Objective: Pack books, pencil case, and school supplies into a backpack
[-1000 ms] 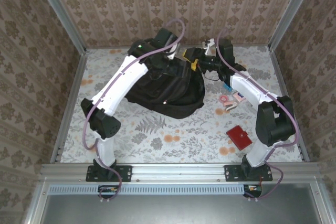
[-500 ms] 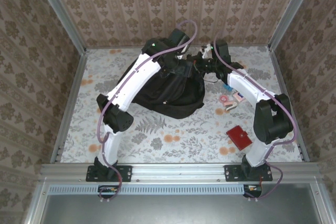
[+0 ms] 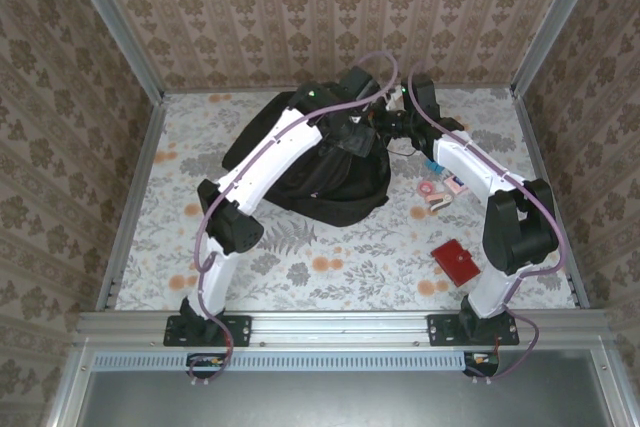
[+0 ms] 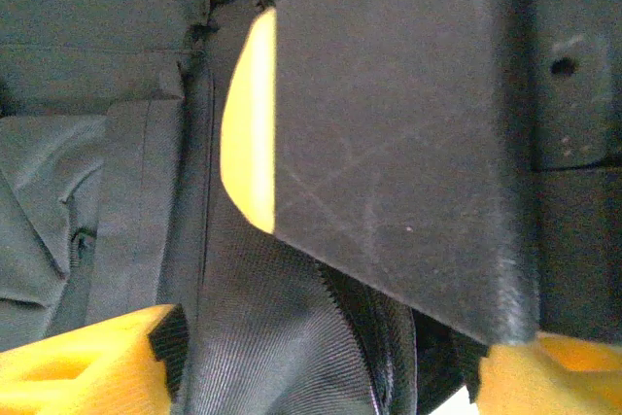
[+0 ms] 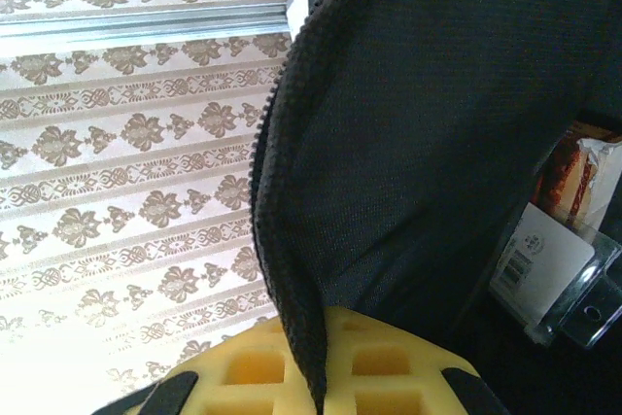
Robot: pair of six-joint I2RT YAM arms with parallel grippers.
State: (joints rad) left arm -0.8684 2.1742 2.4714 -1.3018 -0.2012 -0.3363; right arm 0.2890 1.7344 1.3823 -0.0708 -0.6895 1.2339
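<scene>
**Step in hand (judged):** holding the bag mouth open for loading.

- The backpack (image 3: 320,172) lies in the upper centre of the top view. Both arms reach over its upper right corner.
- The right gripper (image 5: 316,376) is pinched on the zip edge (image 5: 282,143), which rises up the frame from between its yellow pads. A labelled packet (image 5: 544,255) shows inside the bag at right.
- The left gripper (image 4: 321,376) is spread wide over fabric and zip and grips nothing. Its fingers sit at the lower corners of the frame (the dark slab with a yellow edge (image 4: 389,123) above cannot be identified).
- A red flat item (image 3: 456,260) and small pink items (image 3: 440,190) lie on the table (image 3: 300,267) at right.

**Next move (judged):** the left gripper takes the opposite edge or goes to fetch an item, with the right pinch released.
</scene>
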